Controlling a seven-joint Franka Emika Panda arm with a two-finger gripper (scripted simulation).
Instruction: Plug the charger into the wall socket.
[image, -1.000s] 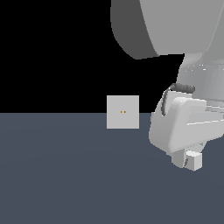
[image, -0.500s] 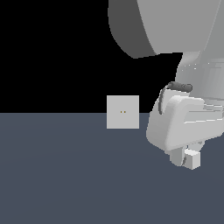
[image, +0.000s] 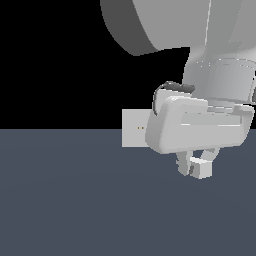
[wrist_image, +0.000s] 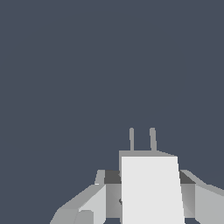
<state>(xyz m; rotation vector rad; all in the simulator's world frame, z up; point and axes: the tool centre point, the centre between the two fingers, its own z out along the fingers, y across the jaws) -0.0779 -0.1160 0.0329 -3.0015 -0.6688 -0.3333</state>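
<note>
We see flat, even synthetic lighting in both views, with no visible light source and no glare. In the exterior view, the background above the horizon is pure black, and the counter (image: 65, 200) is a uniform dark blue-grey with no cast shadows on it. The arm housing (image: 200, 125) is shaded smoothly, brighter on faces toward 12 o'clock and darker underneath. The wall socket (image: 134, 128) reads pale and low in contrast. Edges are sharp but slightly jagged; nothing is blurred or distorted. In the wrist view, the charger (wrist_image: 151, 188) shows one near-white face, and the end effector (wrist_image: 148, 192) fingers (wrist_image: 89, 205) beside it are mid-grey.
</note>
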